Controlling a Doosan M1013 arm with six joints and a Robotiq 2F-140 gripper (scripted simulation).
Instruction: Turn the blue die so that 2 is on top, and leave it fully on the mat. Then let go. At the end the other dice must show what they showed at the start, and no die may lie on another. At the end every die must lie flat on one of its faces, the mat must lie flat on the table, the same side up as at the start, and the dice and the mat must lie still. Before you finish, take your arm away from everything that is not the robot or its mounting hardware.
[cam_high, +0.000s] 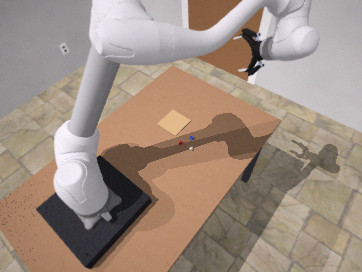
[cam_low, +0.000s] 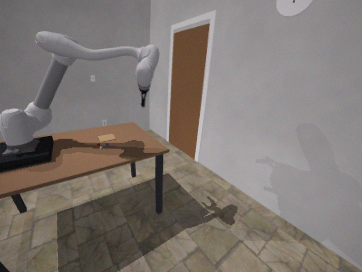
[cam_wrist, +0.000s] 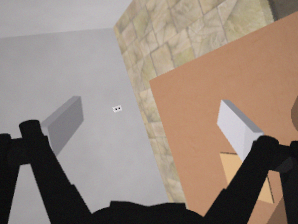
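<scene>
- We see the gripper (cam_high: 253, 54) at upper right, jaws spread wide, holding nothing
- The blue die (cam_high: 192, 137) sits mid-frame on the table (cam_high: 210, 200), off the mat (cam_high: 174, 121), near the red die (cam_high: 181, 143) and white die (cam_high: 191, 148)

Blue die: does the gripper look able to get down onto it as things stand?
Probably yes. The gripper is open and high above the table's far end, holding nothing. The blue die lies uncovered beside the mat, with the red die and white die close by.
</scene>
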